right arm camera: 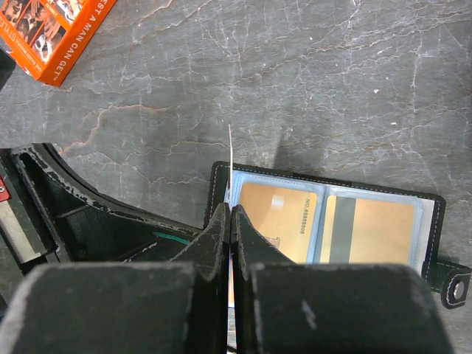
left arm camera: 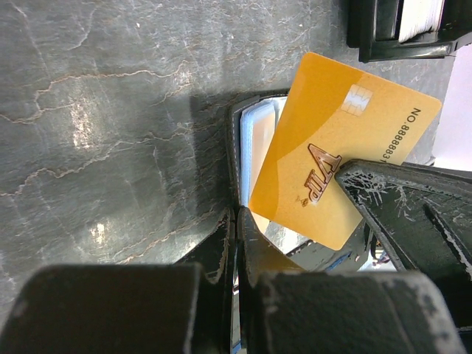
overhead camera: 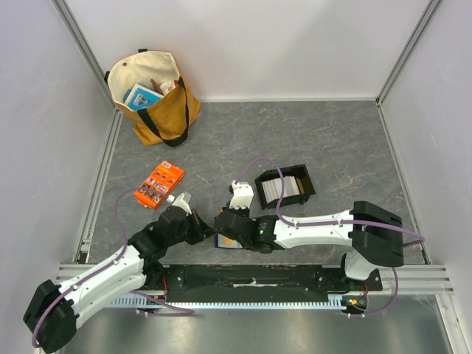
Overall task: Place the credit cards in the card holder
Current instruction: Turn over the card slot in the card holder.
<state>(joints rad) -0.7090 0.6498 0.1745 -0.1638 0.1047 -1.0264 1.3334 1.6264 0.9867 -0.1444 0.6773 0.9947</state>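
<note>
Alignment counts: with right end effector (right arm camera: 230, 212) pinching the gold card (left arm camera: 332, 140) and left end effector (left arm camera: 236, 220) clamping the card holder (right arm camera: 322, 221) at its edge, slide the card squarely into a slot.

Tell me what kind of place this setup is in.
Likely a lab robot workcell, not a home: plain white wall panels on aluminium framing box in the table, with staged props such as a tote bag.

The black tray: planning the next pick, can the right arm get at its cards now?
Probably not yet: the way to the tray looks free, but the right pincer is shut on a gold card at the wallet.
</note>
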